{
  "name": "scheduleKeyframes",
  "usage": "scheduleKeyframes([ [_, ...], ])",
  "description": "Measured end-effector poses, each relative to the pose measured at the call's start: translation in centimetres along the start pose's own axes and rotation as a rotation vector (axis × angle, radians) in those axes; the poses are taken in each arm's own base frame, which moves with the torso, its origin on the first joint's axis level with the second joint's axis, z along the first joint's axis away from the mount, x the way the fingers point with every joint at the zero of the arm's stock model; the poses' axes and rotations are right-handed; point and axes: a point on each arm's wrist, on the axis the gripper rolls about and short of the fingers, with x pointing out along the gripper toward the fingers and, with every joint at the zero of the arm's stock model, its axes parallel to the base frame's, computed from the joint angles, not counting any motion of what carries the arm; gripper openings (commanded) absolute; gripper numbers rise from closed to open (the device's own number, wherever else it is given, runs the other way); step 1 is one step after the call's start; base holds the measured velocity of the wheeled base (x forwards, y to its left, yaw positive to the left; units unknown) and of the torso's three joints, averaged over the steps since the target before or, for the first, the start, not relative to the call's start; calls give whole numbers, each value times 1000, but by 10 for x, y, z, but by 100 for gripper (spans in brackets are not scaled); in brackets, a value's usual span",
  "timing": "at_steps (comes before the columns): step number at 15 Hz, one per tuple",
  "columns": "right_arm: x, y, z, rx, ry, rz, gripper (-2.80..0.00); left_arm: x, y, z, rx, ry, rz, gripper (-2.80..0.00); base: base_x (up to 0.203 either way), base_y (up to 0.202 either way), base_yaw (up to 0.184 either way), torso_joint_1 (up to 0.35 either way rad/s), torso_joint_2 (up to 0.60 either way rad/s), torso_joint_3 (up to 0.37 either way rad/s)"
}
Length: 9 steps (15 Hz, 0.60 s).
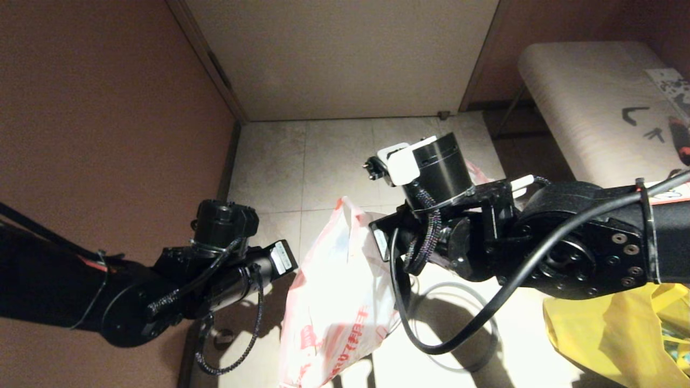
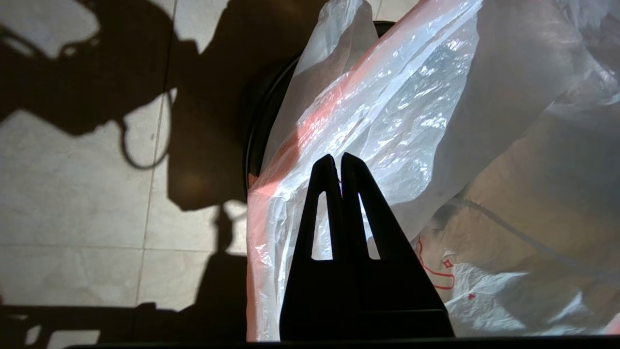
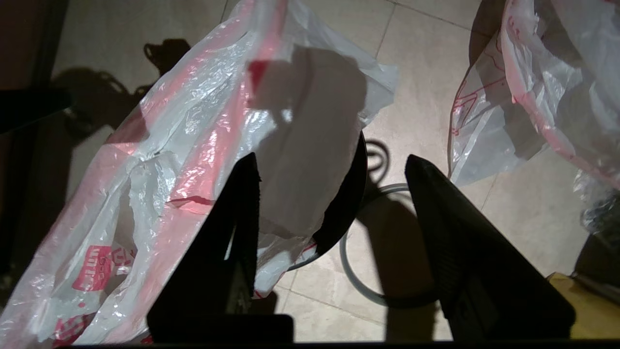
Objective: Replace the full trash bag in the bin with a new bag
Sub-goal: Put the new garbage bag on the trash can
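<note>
Over the small black round bin (image 2: 256, 131), left gripper (image 2: 341, 167) pinched the thin translucent red-hemmed new bag (image 1: 334, 302); right gripper (image 3: 332, 165) gaped empty. Lining wasn't finished, I'd guess.

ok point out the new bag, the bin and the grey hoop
new bag (image 2: 387, 111), left wrist view, on its shiny wrinkled side
bin (image 3: 351, 194), right wrist view, on its black wall beside the bag
grey hoop (image 3: 353, 278), right wrist view, on its curve on the floor
</note>
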Motion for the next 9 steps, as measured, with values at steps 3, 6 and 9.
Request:
scheduleKeyframes([
  [3,7,19,9,-82,-28,8,0,6,11,-6,-18,-51,-18,-280,0,0,0,0,0,0],
  [6,13,39,6,-164,-30,23,0,8,18,-9,-21,-37,4,-280,0,0,0,0,0,0],
  [9,23,52,-9,-203,9,3,0,10,21,-13,-24,-53,-6,-280,0,0,0,0,0,0],
])
